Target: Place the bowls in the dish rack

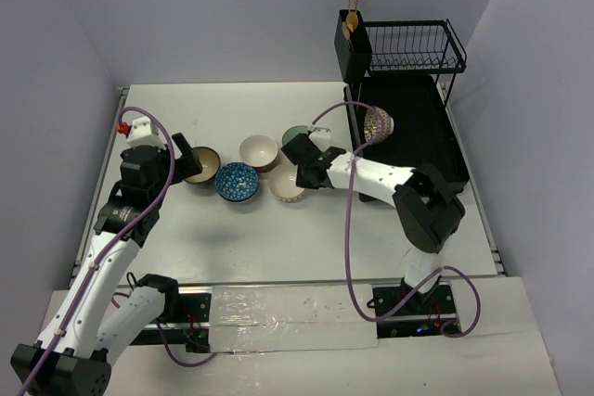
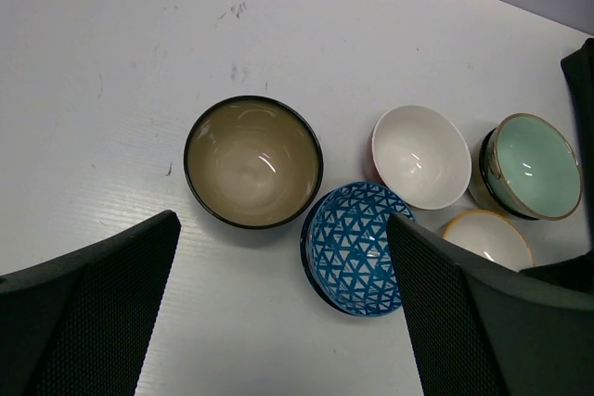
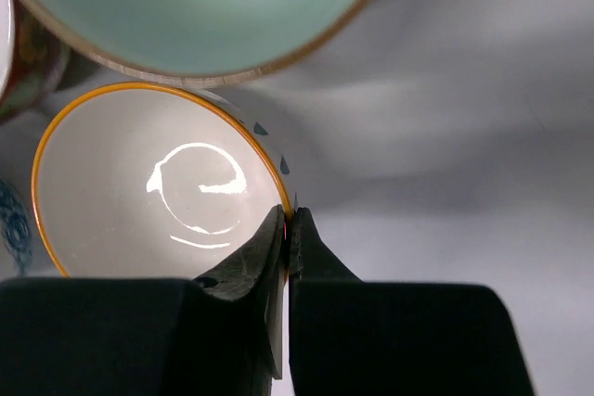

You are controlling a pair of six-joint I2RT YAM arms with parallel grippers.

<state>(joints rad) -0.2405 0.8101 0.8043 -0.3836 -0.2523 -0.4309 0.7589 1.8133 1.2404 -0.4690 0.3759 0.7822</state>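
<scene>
The orange-rimmed bowl (image 3: pixel 158 183), at 6 o'clock of the mint bowl (image 3: pixel 204 6), was pinched by the rim in the shut right gripper (image 3: pixel 289 220). The left gripper (image 2: pixel 283 222) was held wide open, empty. With the grasp judged made, a lift toward the rack (image 1: pixel 422 141), at 2 o'clock, was called for.

Robot lab bench, staged as a kitchen corner.
We note a black dish rack (image 1: pixel 422 150) on a bare white table (image 1: pixel 278 248). Plain pale walls (image 1: pixel 232 6) rise behind and beside the rack. Opposite it, a cabled left arm (image 1: pixel 111 248) and right arm (image 1: pixel 408 194) are bolted to the table edge.
</scene>
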